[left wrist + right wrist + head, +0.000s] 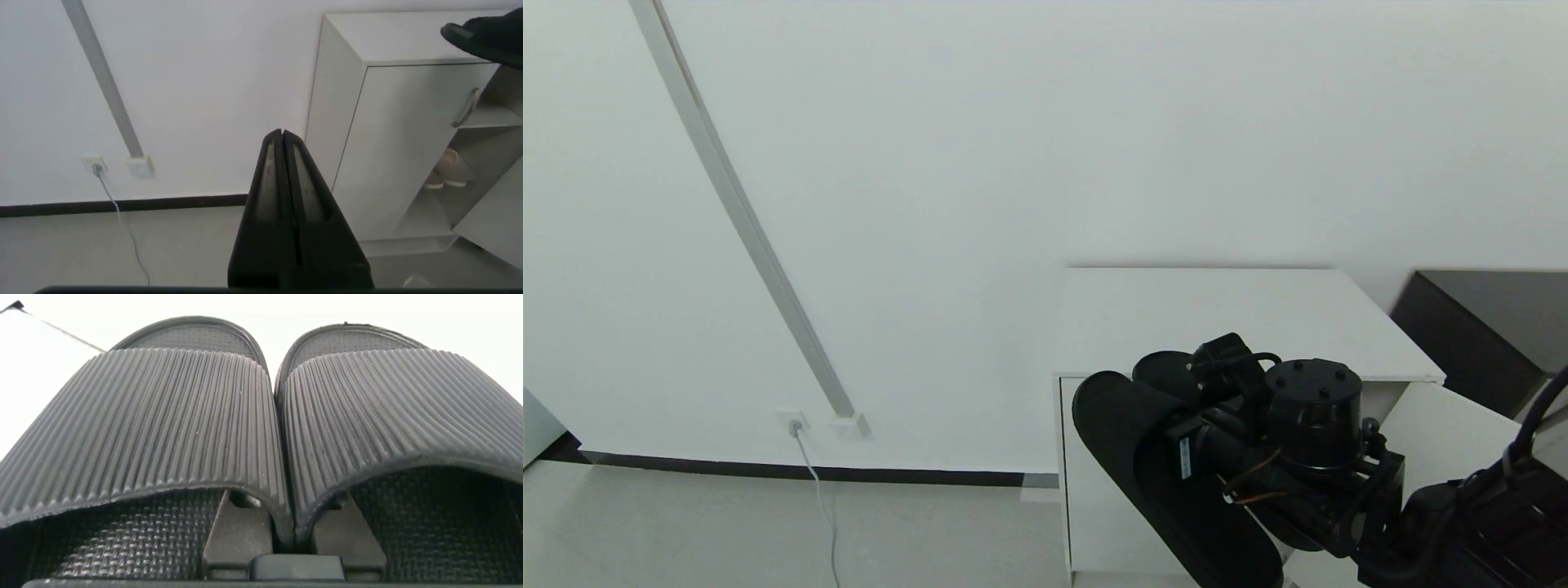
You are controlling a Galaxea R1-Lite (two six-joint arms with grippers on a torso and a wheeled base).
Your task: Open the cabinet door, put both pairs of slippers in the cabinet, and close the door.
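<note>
Plainly, the coming move turns on how the black slippers (pixel 1168 482) stand in relation to the cabinet's opening. The right end effector (pixel 290 539) pinches the pair together at their inner edges. Its fingers (pixel 237 535) are closed under the ribbed straps, so the two slippers lie side by side as one load. In the head view the pair hangs just in front of the white cabinet (pixel 1217 318), about level with its top edge. The long axis runs from the arm forward and towards the robot's left, and the toes apparently face the shut left-hand panel. The right-hand door (pixel 1454 433) stands swung open. The opening lies to the right of the toes and below them, and a pale pair (pixel 448 170) rests on a lower level inside. By this reading, the slippers need to come down and swing right, so that their long axis points into the opening rather than at the cabinet top. The left end effector (pixel 282 143) is pressed together on nothing and sits well to the left of the cabinet. That makes the right arm both the nearer one and the loaded one.
</note>
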